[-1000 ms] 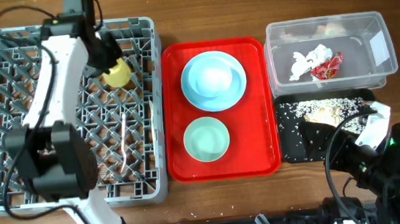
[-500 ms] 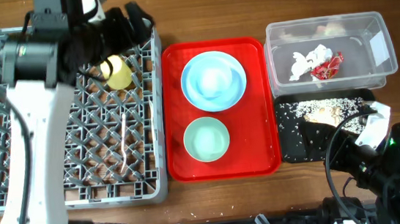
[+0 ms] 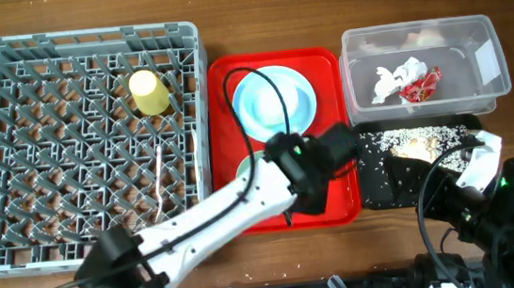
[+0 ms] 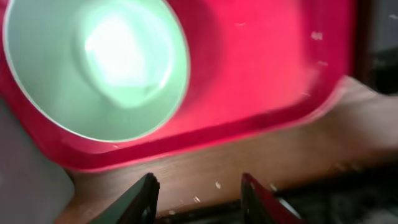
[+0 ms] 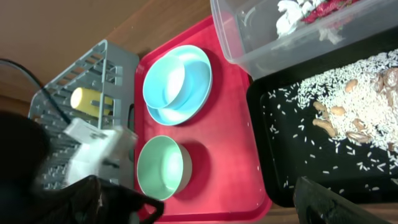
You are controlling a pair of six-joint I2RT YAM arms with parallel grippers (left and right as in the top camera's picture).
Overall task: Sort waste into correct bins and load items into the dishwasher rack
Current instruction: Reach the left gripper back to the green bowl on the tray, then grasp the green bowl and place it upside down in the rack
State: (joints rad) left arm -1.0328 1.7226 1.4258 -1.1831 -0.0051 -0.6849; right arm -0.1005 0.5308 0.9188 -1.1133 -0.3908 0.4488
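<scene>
Cup (image 3: 149, 91) sits released in rack (image 3: 76, 36); left gripper (image 4: 198, 190) has swung to bowl (image 4: 93, 68), jaws open and empty, right gripper (image 5: 227, 196) likewise: bowl probably next.

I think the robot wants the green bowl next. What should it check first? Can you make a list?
1. Left pincer open: ok, its fingertips are apart with nothing between them.
2. Pincer lined up on the green bowl: not ok. In the left wrist view the bowl sits off to one side, and the fingertips seem to be past the red tray's rim.
3. Bowl empty: ok, nothing shows inside it.
4. Bowl upright and apart from the blue plate: ok.
5. Room in the dishwasher rack: ok, many pegs are free around the yellow cup.
6. Good spot to grip the rim: cannot tell, the wrist picture is blurry.
</scene>
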